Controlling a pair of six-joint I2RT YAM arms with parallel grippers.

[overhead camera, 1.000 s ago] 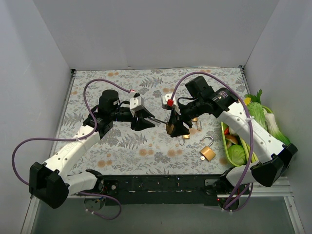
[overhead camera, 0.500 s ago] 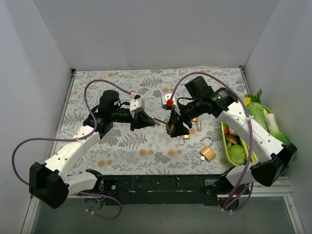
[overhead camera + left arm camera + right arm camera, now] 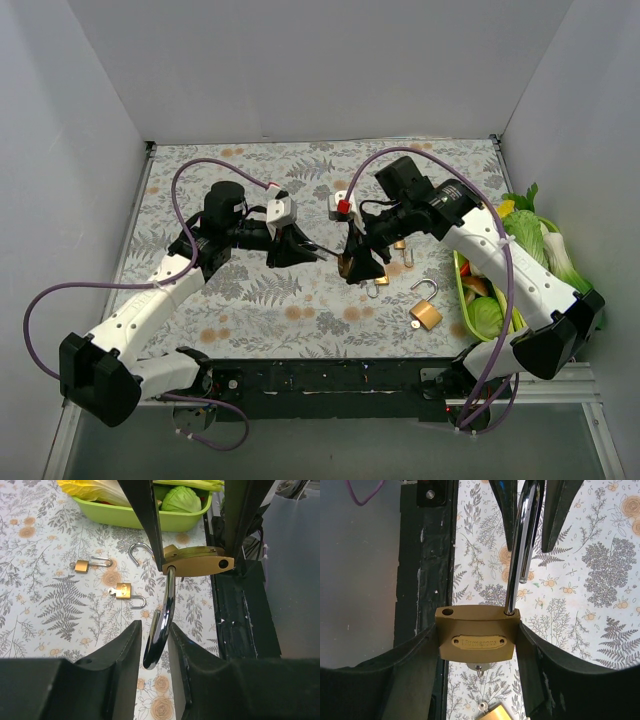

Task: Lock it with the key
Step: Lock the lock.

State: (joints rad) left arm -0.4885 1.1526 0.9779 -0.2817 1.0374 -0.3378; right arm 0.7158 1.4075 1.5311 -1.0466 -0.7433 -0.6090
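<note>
Above the worktop (image 3: 250, 300), the right fingers (image 3: 422, 660) clamp the large padlock (image 3: 479, 630), the key (image 3: 479, 669) poking from its underside; the left fingers (image 3: 125, 650) stand slightly apart astride its open shackle (image 3: 167, 600). Best swing the free end (image 3: 150, 660) squarely over its hole (image 3: 444, 612), then press home.
</note>
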